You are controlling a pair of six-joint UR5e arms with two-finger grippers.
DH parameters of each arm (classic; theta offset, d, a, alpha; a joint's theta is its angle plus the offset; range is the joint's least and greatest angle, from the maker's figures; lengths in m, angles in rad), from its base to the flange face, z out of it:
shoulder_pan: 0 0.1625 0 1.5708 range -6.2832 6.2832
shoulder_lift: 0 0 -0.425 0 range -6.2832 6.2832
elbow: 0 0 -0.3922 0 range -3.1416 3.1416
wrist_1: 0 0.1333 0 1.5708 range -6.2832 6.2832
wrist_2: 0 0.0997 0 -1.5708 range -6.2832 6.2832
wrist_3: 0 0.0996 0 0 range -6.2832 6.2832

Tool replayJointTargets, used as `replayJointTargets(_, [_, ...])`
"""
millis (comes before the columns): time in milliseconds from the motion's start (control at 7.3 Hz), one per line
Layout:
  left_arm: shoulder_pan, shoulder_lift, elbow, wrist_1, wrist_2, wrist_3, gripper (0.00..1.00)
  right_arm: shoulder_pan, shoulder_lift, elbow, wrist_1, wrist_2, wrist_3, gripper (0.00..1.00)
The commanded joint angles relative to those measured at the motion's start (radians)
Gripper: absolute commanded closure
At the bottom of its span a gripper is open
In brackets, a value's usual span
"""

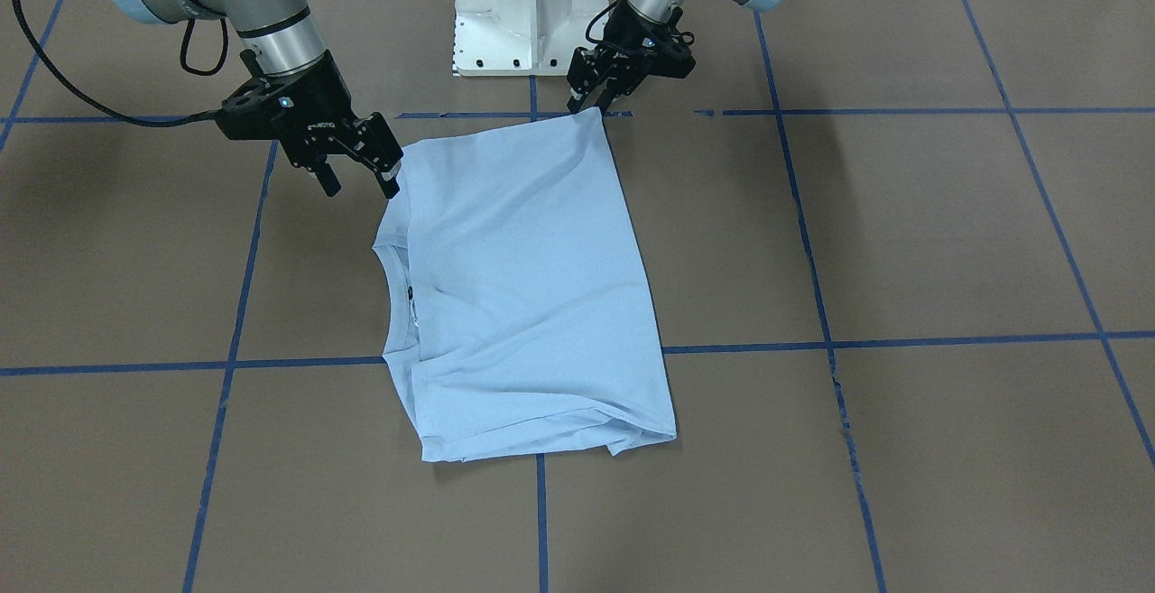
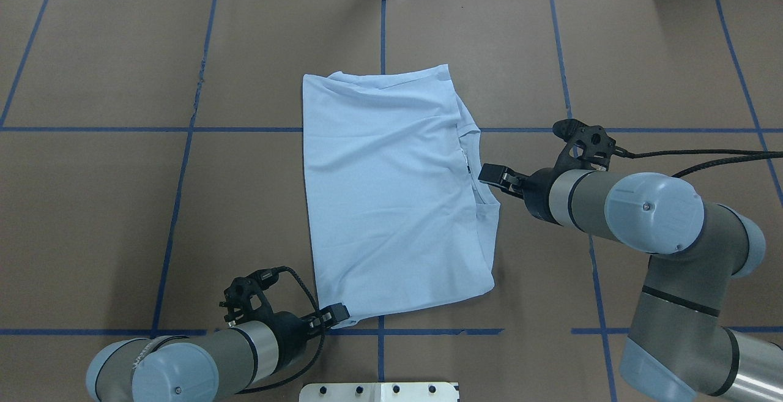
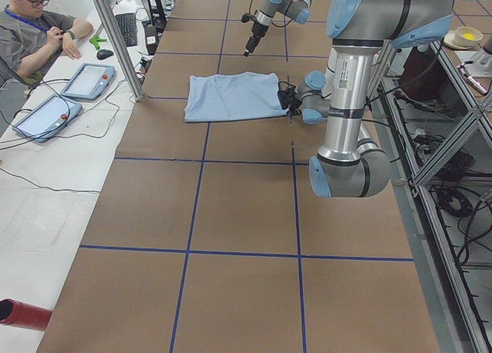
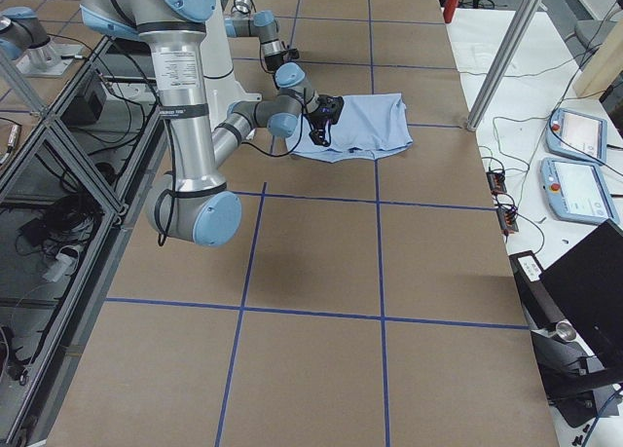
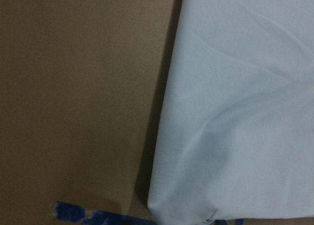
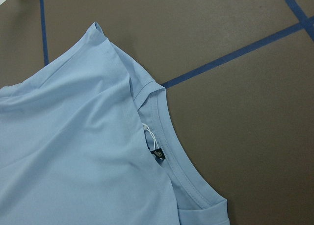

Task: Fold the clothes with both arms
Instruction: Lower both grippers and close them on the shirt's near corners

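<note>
The light blue T-shirt (image 1: 532,286) lies folded and flat on the brown table, also in the overhead view (image 2: 391,200). Its collar with the dark label (image 6: 159,154) faces my right side; the chest print is hidden. My right gripper (image 1: 361,189) is open and empty, hovering just off the shirt's shoulder edge next to the collar (image 2: 489,174). My left gripper (image 1: 588,106) looks open at the shirt's near corner (image 2: 339,315). That corner is raised a little off the table in the left wrist view (image 5: 176,210).
The white pedestal base (image 1: 531,6) stands just behind the shirt, between the arms. Blue tape lines (image 1: 902,340) grid the table. An operator (image 3: 31,30) and two tablets (image 3: 88,80) are at the far side's white bench.
</note>
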Motion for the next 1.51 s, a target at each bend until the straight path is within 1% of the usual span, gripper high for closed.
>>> replayJointTargets(0, [-0.005, 0.000, 0.006, 0.001, -0.001, 0.000, 0.36, -0.008, 0.001, 0.000, 0.000, -0.008, 0.000, 0.00])
replayJointTargets(548, [-0.004, -0.001, 0.015, 0.003, -0.004, 0.003, 0.34, -0.009, 0.000, -0.002, 0.000, -0.010, 0.000, 0.00])
replayJointTargets(685, [-0.002, -0.001, 0.015, 0.003, -0.004, 0.003, 0.37, -0.009, -0.002, -0.002, 0.000, -0.010, 0.000, 0.00])
replayJointTargets(821, [-0.002, -0.001, 0.015, 0.003, -0.004, 0.000, 0.50, -0.009, -0.002, -0.002, 0.000, -0.010, 0.002, 0.00])
replayJointTargets(958, [-0.001, -0.001, 0.017, 0.003, -0.002, 0.000, 0.58, -0.012, -0.002, -0.002, 0.000, -0.018, 0.002, 0.00])
replayJointTargets(1095, [0.002, -0.003, 0.029, 0.001, -0.002, 0.000, 0.58, -0.025, 0.001, -0.003, 0.000, -0.037, 0.000, 0.00])
replayJointTargets(1369, [0.002, -0.011, 0.031, 0.003, -0.002, 0.000, 0.59, -0.031, 0.001, -0.003, 0.000, -0.038, 0.000, 0.00])
